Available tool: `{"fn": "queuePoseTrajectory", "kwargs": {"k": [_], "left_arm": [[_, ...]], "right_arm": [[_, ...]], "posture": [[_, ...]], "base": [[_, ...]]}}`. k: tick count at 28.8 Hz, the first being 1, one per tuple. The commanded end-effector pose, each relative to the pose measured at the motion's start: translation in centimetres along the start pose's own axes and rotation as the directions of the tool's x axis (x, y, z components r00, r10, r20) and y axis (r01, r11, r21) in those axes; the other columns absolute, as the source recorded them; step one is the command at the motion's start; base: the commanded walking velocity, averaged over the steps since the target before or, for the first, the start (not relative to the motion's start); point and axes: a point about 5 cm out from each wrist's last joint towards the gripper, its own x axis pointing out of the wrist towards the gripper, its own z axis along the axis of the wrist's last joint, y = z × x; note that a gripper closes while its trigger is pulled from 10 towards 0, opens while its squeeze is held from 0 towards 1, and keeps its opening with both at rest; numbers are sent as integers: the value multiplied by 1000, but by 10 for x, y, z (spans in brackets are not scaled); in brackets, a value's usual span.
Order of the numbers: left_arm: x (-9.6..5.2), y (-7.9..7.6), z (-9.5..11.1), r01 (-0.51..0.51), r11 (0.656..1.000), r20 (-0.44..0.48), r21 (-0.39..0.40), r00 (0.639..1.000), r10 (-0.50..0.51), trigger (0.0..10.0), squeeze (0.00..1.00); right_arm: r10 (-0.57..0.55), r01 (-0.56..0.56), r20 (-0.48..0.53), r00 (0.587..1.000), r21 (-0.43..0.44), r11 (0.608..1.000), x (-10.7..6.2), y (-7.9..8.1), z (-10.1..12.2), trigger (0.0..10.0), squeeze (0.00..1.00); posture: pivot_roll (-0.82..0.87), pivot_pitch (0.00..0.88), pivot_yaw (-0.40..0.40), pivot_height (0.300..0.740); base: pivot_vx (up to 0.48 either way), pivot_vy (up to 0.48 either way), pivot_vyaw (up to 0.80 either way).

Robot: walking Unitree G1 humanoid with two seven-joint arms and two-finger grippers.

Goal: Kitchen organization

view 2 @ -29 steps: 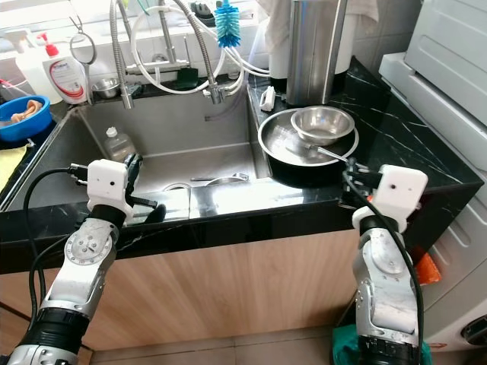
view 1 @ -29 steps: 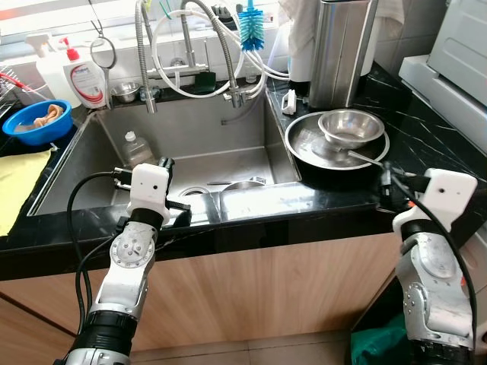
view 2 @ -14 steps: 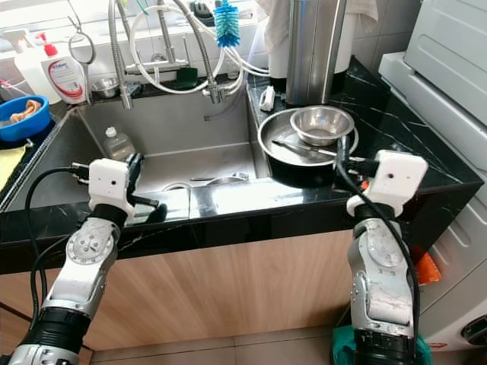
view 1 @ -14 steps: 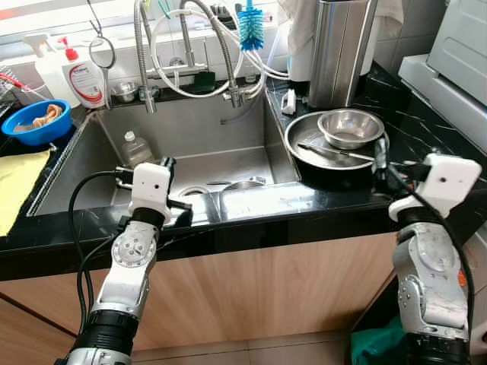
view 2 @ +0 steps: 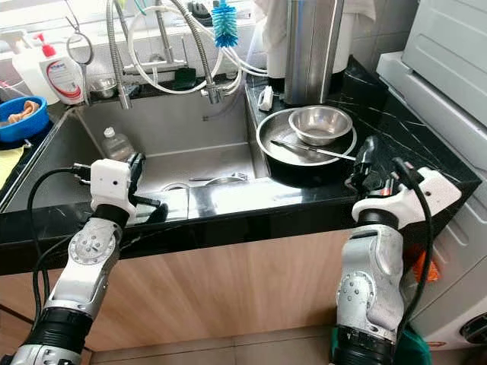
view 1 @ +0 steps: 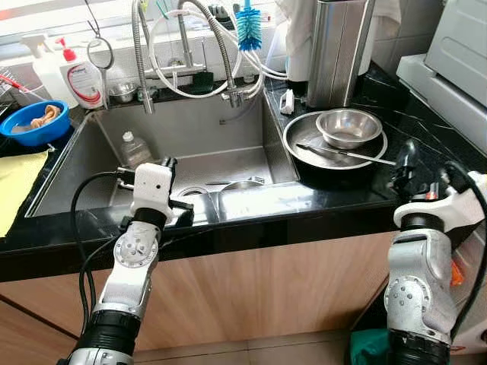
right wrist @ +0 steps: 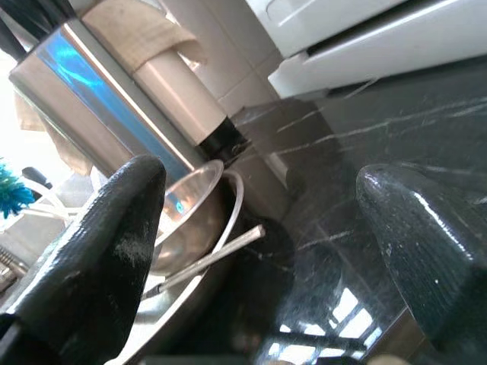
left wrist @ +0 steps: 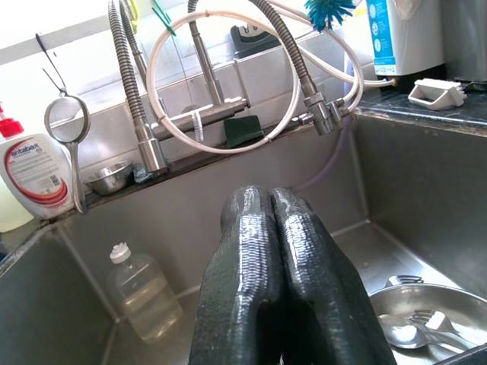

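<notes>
The right gripper [right wrist: 259, 251] hangs wide open and empty over the counter's [view 1: 426, 129] right edge — beside the pan [view 1: 335, 156] — while the left gripper [left wrist: 278, 228] sits pressed closed above the sink [view 1: 190, 144].

Sink [view 1: 99, 163] front hidden behind worktop [view 1: 304, 201] edge, blue bowl [view 1: 34, 122] contents too small to identify, detergent bottle [view 1: 80, 76] label unreadable, yellow cloth [view 1: 15, 179] cut off at frame edge

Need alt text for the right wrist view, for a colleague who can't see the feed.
The right gripper is open, its two black fingers spread wide over the black marble counter. Between them lie a steel bowl inside a wider pan, with a long metal utensil handle sticking out over the rim, and a tall steel canister behind.
</notes>
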Motion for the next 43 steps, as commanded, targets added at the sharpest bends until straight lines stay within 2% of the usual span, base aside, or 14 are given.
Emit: {"fn": "queuePoseTrajectory", "kwargs": {"k": [1,8,13,14,15,21,22,26,28,31,33,36,38,43], "left_arm": [[2,6,2,-18,1000,5,9,1000,18,10000,0],[1,4,1,-18,1000,2,6,1000,18,10000,0],[1,3,0,-16,1000,-1,6,1000,16,10000,0],[1,4,0,-17,1000,-1,6,1000,17,10000,0],[1,4,0,-18,1000,-1,8,1000,18,10000,0],[1,4,0,-19,1000,-2,10,1000,19,10000,0],[1,5,0,-19,1000,-3,11,1000,19,10000,0],[0,5,0,-20,1000,-4,12,1000,20,10000,0],[1,6,0,-22,1000,-3,13,1000,22,10000,0],[0,6,0,-22,1000,-2,14,1000,22,10000,0],[0,6,0,-23,1000,-2,15,1000,23,10000,0],[1,7,1,-24,1000,-1,16,1000,24,10000,0],[1,7,1,-23,1000,1,16,1000,23,10000,0],[1,7,1,-22,1000,2,16,1000,22,10000,0]], "right_arm": [[-9,10,-66,998,15,1000,1,2,-11,10000,0],[7,-5,-60,998,36,999,7,8,-9,10000,0],[19,-15,-60,998,59,998,13,13,-10,2549,0],[22,-18,-58,998,62,998,13,14,-10,2824,0],[32,-28,-59,998,64,998,15,17,-10,10000,0],[33,-29,-65,997,69,997,18,18,-12,10000,0],[35,-29,-65,997,83,996,19,19,-13,0,0],[41,-35,-67,997,95,995,20,21,-14,0,0],[45,-37,-77,996,96,995,20,23,-17,10000,0],[47,-39,-86,995,92,995,19,24,-20,10000,0],[48,-40,-85,995,96,995,19,24,-20,0,0],[44,-36,-85,995,100,994,20,23,-21,0,0],[42,-34,-86,995,96,995,20,23,-21,8157,0],[39,-31,-86,996,93,995,20,23,-22,8863,0]], "posture": [[-222,0,92,731],[-225,0,92,731],[-226,0,92,731],[-223,0,92,731],[-224,0,93,731],[-220,0,93,731],[-219,0,93,731],[-219,0,93,731],[-215,0,92,731],[-214,0,92,731],[-212,0,93,731],[-211,0,93,731],[-211,0,93,731],[-211,0,93,731]], "base": [[0,0,0],[0,0,0],[0,0,0],[0,0,0],[0,0,0],[0,0,0],[0,0,0],[0,0,0],[0,0,0],[0,0,0],[0,0,0],[0,0,0],[0,0,0],[0,0,0]]}}
